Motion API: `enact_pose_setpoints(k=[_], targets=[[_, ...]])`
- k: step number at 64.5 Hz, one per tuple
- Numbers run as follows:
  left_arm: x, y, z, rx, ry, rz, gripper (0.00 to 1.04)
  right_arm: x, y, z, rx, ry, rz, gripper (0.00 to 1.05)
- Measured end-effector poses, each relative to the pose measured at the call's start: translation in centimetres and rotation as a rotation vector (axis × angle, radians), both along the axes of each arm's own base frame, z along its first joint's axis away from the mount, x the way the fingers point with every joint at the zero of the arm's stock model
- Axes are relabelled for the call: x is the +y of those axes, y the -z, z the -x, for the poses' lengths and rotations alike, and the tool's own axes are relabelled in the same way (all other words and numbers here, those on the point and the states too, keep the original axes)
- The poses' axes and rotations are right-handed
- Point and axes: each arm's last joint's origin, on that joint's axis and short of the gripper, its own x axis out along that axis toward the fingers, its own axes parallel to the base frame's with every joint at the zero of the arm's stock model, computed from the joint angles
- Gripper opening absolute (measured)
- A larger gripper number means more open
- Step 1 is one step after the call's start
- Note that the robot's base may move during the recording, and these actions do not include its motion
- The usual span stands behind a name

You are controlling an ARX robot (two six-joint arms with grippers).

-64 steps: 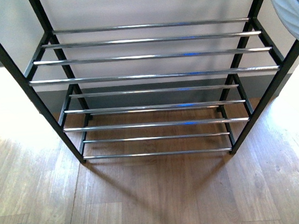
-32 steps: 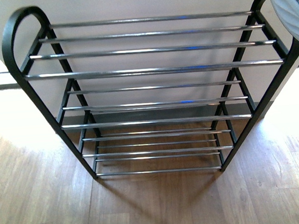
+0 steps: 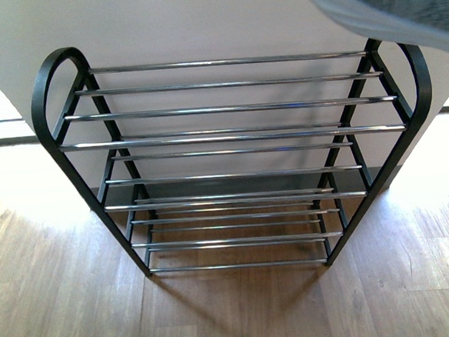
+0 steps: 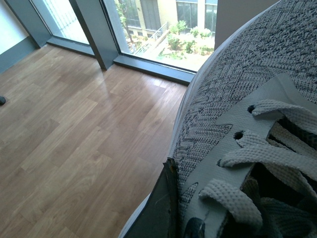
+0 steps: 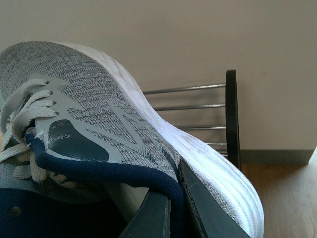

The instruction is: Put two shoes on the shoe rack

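The shoe rack (image 3: 230, 137) has been brought fully into the front view, with both side hoops now shown, and the grey sneaker (image 3: 386, 3) has been carried further in over the right hoop. That sneaker is pinched at its navy collar by the right pincer (image 5: 171, 186), above the top tier. A second sneaker (image 4: 223, 99) lies against one finger of the left pincer (image 4: 166, 203); whether it is clamped cannot be told. The right arm is judged nearer. The rack lies ahead and below with its bars running side to side, so the sneaker's long axis should be laid across them.
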Motion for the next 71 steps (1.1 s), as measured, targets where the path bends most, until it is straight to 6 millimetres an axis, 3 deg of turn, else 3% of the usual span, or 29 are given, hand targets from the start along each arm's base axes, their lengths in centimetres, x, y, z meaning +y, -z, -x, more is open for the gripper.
enact_pose_setpoints(k=[14,30,42,56,71], targets=[[0.0,0.0,0.0,0.0,0.0,0.0,0.02,4.4,0.3,-5.0,0.187,0.127,-0.039,0.02],[0.0,0.0,0.0,0.0,0.0,0.0,0.02,8.9,3.0,-10.1,0.38,0.375,-0.122,0.02],[0.0,0.0,0.0,0.0,0.0,0.0,0.02,9.5,3.8,-13.5,0.402,0.528,-0.156,0.02],[0.0,0.0,0.0,0.0,0.0,0.0,0.02,8.6,4.7,-17.3,0.416,0.669,-0.163,0.02],[0.0,0.0,0.0,0.0,0.0,0.0,0.02,8.8,5.0,-20.1,0.468,0.697,-0.183,0.01]])
